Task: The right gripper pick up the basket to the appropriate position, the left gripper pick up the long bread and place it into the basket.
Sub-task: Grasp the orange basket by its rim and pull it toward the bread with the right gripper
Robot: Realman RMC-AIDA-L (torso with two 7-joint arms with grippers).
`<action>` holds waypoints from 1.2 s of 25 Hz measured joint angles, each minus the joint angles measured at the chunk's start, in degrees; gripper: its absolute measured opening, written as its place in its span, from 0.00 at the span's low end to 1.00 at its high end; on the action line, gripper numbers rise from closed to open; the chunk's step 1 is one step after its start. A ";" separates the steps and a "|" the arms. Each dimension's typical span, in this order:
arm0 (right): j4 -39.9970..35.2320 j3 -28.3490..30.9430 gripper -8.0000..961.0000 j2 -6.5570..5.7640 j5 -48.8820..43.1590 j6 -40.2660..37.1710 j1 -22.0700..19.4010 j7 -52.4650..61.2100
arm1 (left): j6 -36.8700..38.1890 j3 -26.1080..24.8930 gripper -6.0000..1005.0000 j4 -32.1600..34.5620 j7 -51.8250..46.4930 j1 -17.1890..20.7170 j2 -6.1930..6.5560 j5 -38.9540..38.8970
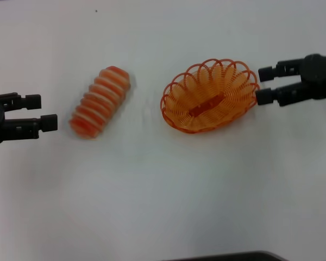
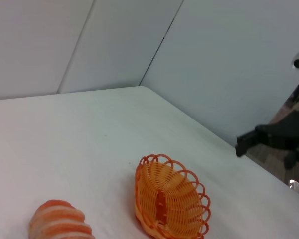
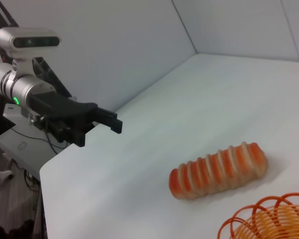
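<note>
The orange wire basket [image 1: 211, 95] sits on the white table right of centre; it also shows in the left wrist view [image 2: 170, 199] and its rim in the right wrist view [image 3: 269, 219]. The long bread [image 1: 101, 101], orange with cream stripes, lies left of centre, tilted; it shows in the right wrist view [image 3: 219, 170] and partly in the left wrist view [image 2: 60, 223]. My right gripper [image 1: 265, 84] is open, its fingertips well above the table on the basket's right side. My left gripper [image 1: 42, 111] is open and empty, a short gap left of the bread.
The white table [image 1: 163, 190] spreads around both objects. A dark edge [image 1: 228, 256] shows at the near bottom of the head view. Grey walls stand behind the table [image 2: 114, 45].
</note>
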 joint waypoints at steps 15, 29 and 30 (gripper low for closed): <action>-16.57 -0.69 0.98 -0.28 -12.86 -1.18 14.14 30.76 | 0.79 -0.29 0.87 1.89 -1.22 -0.51 -0.39 -0.53; -11.80 -7.87 0.98 1.29 -30.09 13.83 17.68 36.99 | 1.42 -0.29 0.87 1.86 -1.26 -1.93 -0.42 -0.38; -10.57 -8.36 0.98 1.28 -30.44 14.77 17.69 36.82 | 1.34 -0.30 0.87 1.84 -1.23 -1.98 -0.47 -0.35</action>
